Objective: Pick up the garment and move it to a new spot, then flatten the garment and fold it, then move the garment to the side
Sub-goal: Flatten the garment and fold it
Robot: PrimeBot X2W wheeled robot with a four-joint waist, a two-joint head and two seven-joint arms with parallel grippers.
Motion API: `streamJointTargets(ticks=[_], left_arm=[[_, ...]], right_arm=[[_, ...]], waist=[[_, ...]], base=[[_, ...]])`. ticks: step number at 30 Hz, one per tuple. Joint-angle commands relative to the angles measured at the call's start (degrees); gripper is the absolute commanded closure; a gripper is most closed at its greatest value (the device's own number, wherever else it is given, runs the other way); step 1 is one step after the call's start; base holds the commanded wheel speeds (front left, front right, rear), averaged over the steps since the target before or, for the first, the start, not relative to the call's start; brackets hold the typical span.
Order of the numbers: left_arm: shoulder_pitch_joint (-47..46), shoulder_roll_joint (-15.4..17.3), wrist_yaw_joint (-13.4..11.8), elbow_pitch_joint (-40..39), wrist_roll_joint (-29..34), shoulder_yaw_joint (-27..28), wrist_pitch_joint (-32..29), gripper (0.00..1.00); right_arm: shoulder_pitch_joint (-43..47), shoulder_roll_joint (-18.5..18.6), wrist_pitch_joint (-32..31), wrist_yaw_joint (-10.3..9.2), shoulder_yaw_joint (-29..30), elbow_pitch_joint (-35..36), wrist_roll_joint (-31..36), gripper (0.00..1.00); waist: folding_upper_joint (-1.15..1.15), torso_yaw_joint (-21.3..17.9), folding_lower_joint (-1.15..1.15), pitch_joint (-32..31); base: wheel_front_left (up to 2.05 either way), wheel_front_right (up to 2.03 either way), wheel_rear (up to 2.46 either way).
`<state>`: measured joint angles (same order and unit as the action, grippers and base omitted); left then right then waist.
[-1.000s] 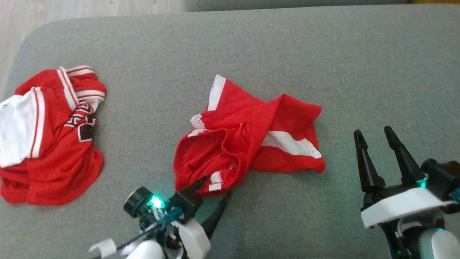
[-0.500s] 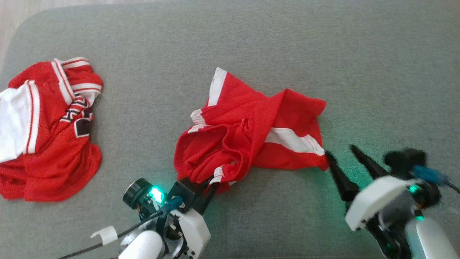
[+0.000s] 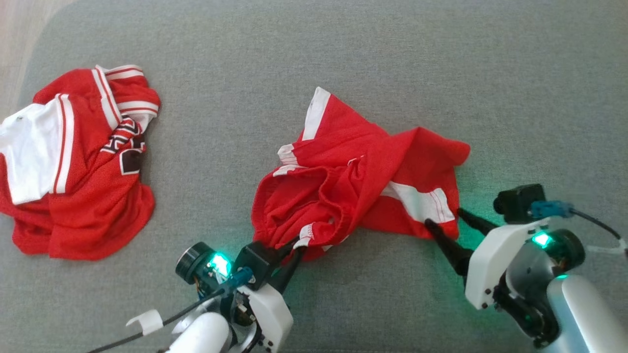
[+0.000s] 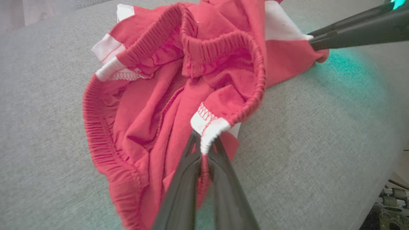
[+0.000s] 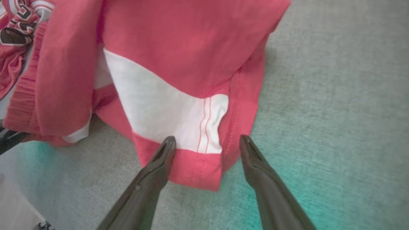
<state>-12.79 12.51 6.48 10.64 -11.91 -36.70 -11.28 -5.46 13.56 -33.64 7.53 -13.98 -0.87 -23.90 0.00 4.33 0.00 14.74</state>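
Note:
The garment (image 3: pixel 358 186), red shorts with white stripes, lies crumpled at the middle of a grey cushion. My left gripper (image 3: pixel 294 245) is shut on a white-edged corner of its elastic waistband at the near left. The left wrist view shows that white corner pinched between the fingertips of the left gripper (image 4: pixel 203 143), with the garment (image 4: pixel 153 105) bunched beyond. My right gripper (image 3: pixel 444 220) is open at the garment's near right corner. In the right wrist view, the right gripper (image 5: pixel 207 142) straddles the red hem below the white stripe of the garment (image 5: pixel 179 41).
A second garment, a red and white jersey (image 3: pixel 78 166), lies in a heap at the cushion's left end. The grey cushion (image 3: pixel 515 88) stretches away behind and to the right. Pale floor (image 3: pixel 19 29) shows past its far left corner.
My left gripper has shut on the waistband corner. My right gripper has swung in from the right to straddle the garment's near right corner, still open. The head camera has shifted slightly.

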Motion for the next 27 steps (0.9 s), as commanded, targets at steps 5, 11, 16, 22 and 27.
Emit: streamJointTargets(ticks=[5, 11, 16, 22, 27], left_arm=[[-2.28, -0.08, -0.69, -1.25, -0.65, 1.8, 1.34, 1.0], [-2.1, -0.55, -1.91, -2.11, -1.6, 3.11, 4.77, 1.0], [-1.96, 0.15, -3.48, -7.71, -2.68, 6.01, 8.61, 1.0], [-2.87, 2.2, -5.41, -20.31, -3.87, 10.75, 10.6, 1.0], [-6.69, 3.32, -6.36, -30.51, -4.78, 14.6, 9.64, 1.0]], right_arm=[[-2.32, 1.15, -1.28, -0.04, -1.79, 1.58, -1.81, 1.0], [-1.88, 1.46, 0.87, -0.04, -0.27, 3.86, -2.63, 1.0], [-0.89, 1.78, 4.28, -0.04, 3.1, 8.63, -1.59, 1.0], [-1.64, 2.33, 9.57, -0.04, 7.26, 15.34, 0.22, 1.0], [-4.51, 3.29, 13.36, -0.04, 11.86, 22.53, 2.96, 1.0]], waist=[[0.0, 0.32, 0.0, 0.2], [0.0, 0.52, 0.0, -0.42], [0.0, 0.29, 0.0, -2.21], [0.0, -0.41, 0.0, -5.29], [0.0, -1.04, 0.0, -7.94]], base=[[0.0, 0.0, 0.0], [0.0, 0.0, 0.0], [0.0, 0.0, 0.0], [0.0, 0.0, 0.0], [0.0, 0.0, 0.0]])
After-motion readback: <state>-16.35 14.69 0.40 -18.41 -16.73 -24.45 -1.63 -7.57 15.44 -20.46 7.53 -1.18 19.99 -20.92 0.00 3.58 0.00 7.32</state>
